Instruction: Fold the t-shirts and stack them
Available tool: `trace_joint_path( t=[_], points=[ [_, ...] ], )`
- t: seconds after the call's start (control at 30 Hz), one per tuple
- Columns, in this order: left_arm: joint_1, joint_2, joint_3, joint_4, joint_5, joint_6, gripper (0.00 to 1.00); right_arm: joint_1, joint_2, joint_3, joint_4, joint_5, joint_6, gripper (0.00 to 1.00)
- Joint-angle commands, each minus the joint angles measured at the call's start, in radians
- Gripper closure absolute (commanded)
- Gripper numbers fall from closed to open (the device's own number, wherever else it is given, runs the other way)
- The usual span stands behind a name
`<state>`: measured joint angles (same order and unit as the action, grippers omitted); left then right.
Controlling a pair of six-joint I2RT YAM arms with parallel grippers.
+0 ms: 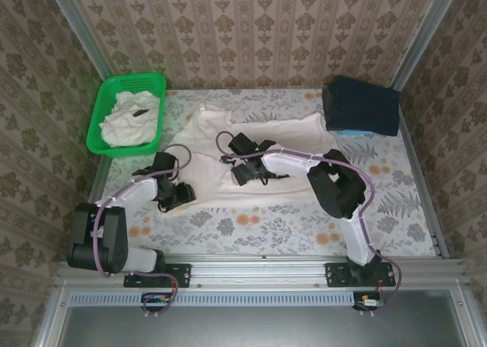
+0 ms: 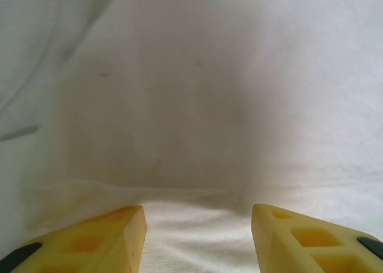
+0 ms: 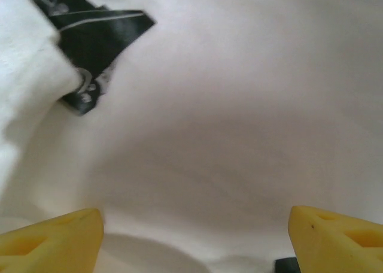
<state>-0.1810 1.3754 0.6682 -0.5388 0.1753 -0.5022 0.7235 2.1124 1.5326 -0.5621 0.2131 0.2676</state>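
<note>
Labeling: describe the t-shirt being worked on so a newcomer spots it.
On the floral table, between the green basket far left and the dark folded pile far right, lies an off-white t-shirt. Unlike the crumpled shirts in the basket, it is spread under the left pincer and right pincer.

A t-shirt (image 1: 204,155) lies on the table (image 1: 304,221), a basket (image 1: 125,147), seemingly holding more, behind-left, a folded stack (image 1: 361,103) behind-right.
</note>
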Motion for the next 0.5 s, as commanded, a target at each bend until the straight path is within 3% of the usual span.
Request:
trace_joint_path(
  t=[0.0, 0.23, 0.47],
  points=[
    [0.034, 0.015, 0.013, -0.061, -0.063, 0.049, 0.49, -0.062, 0.004, -0.02, -0.049, 0.07, -0.012, 0.17],
    [0.051, 0.057, 0.042, -0.068, -0.062, 0.099, 0.51, -0.078, -0.178, -0.137, -0.031, 0.043, -0.005, 0.17],
    [0.035, -0.044, 0.108, -0.127, -0.107, 0.081, 0.5, -0.094, -0.38, -0.375, -0.007, 0.075, 0.092, 0.17]
  ],
)
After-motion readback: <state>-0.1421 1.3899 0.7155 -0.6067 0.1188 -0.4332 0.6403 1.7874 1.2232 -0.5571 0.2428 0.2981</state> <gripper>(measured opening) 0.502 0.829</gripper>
